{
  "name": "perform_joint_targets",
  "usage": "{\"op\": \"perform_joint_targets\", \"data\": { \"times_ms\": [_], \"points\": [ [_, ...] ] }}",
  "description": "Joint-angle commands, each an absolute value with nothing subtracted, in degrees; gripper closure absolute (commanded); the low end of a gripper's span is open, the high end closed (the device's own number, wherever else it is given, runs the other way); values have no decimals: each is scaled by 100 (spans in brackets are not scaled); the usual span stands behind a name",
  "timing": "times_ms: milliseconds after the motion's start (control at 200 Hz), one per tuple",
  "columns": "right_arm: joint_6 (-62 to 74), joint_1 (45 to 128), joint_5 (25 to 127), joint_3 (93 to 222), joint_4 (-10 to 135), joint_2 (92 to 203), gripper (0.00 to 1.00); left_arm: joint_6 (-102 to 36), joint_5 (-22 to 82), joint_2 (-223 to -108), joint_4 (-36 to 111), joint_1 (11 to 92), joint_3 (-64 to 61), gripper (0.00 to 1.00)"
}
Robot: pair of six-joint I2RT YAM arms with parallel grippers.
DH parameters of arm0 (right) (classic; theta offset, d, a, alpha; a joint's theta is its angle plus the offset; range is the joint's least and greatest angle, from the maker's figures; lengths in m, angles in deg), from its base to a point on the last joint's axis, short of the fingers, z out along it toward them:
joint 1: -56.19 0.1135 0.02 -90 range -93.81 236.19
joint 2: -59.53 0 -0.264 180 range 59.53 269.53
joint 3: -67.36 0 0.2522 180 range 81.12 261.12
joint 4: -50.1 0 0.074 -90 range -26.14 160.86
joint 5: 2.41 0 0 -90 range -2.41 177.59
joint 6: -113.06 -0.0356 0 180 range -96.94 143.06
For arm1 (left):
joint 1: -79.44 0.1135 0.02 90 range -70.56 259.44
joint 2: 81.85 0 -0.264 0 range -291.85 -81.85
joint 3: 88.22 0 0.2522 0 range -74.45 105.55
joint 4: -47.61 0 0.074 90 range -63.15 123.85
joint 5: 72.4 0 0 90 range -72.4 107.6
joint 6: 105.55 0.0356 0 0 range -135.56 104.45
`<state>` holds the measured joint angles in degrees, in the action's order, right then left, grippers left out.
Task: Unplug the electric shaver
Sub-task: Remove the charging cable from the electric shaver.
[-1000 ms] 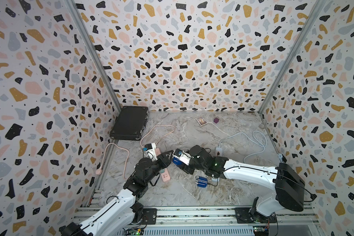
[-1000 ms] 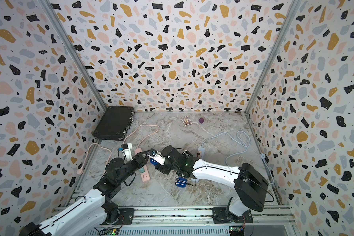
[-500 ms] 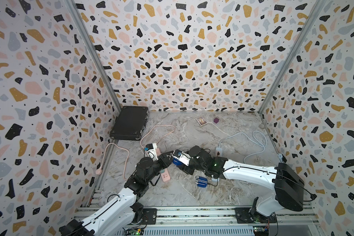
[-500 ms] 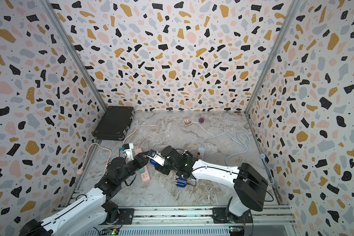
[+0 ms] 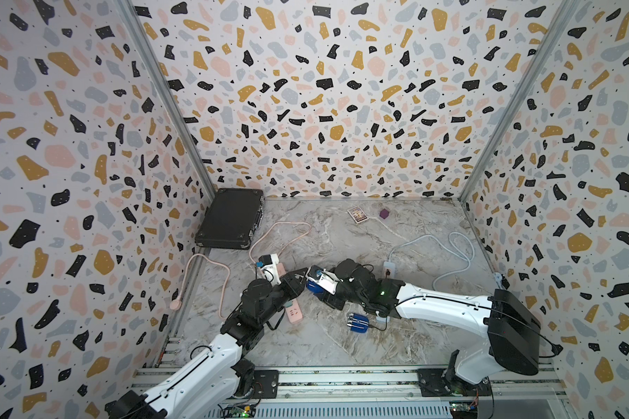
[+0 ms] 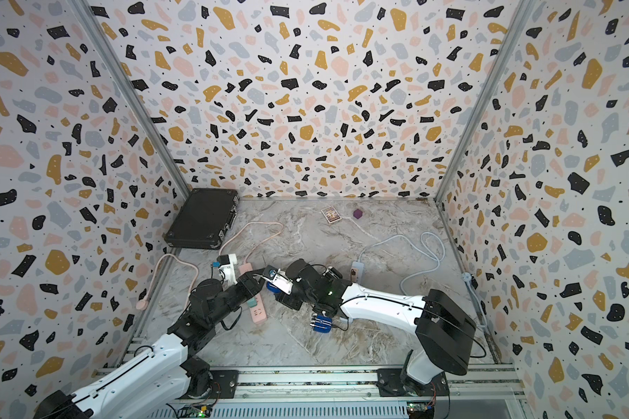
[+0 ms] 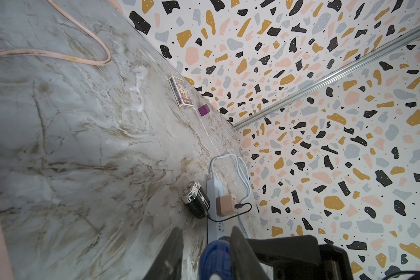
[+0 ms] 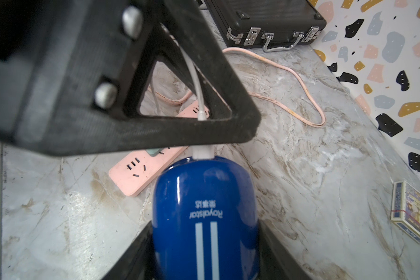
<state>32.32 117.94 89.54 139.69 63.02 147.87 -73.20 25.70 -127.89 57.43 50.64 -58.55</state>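
Clamping glossy blue plastic electric shaver [image 8: 204,189] in right gripper [image 8: 204,252]; straddling its white charging plug [image 8: 202,151] with left gripper [image 7: 205,242], jaws narrow, unclamped. Next: pinch, pull straight out.

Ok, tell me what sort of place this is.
Probably a staged robot test cell: terrazzo-print panels box in a marble-look tabletop, and the left arm and right arm stand on a metal rail at its front.

Only caught half the white plug [image 8: 202,152] on the blue shaver [image 8: 204,213], buried behind the left gripper [image 7: 207,229]; missed the shaver's far end, off-frame.
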Motion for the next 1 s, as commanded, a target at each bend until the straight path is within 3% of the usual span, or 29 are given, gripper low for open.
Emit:
{"op": "perform_joint_targets", "data": {
  "times_ms": [0, 551, 991],
  "points": [
    [3281, 11824, 8926, 14079, 6194, 14777, 68, -7294, 2621, -12799, 5905, 5023, -5663, 66],
    [3262, 11824, 9102, 14210, 6263, 14875, 69, -7328, 2645, -12858, 5821, 4990, -5720, 74],
    [3248, 11833, 9136, 14242, 6263, 14909, 69, -7346, 2621, -12973, 5797, 4937, -5705, 72]
  ]
}}
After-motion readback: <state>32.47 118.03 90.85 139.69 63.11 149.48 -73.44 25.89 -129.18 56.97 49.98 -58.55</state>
